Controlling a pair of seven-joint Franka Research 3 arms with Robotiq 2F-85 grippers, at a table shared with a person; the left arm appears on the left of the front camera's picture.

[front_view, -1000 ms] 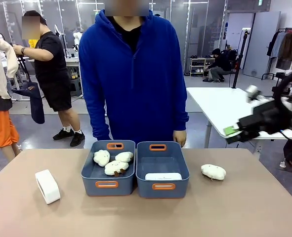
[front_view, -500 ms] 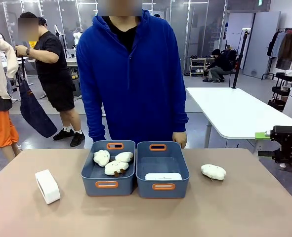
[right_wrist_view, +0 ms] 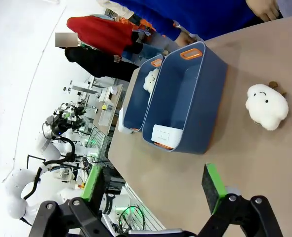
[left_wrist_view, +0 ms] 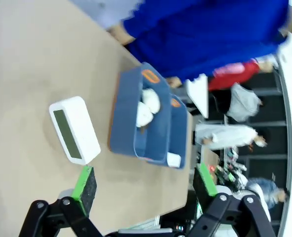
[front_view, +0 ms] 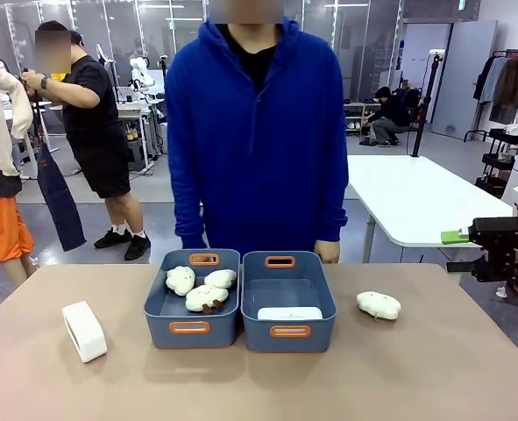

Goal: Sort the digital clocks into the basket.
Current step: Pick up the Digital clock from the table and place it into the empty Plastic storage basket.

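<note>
The right gripper (front_view: 456, 251), jaws spread and empty, has drawn back to three o'clock of the basket (front_view: 259, 334), where one clock (front_view: 289, 313) lies; the second clock (front_view: 84, 331) waits at nine o'clock, ahead of the equally spread left gripper (left_wrist_view: 145, 182).

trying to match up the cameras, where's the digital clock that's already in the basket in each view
Front view: digital clock at the near end of the right-hand basket, just right of centre.
Left wrist view: digital clock at the lower end of the farther basket, right of centre.
Right wrist view: digital clock at the lower end of the nearer basket, centre.
Shared landmark: the adjoining plush-toy basket.
</note>
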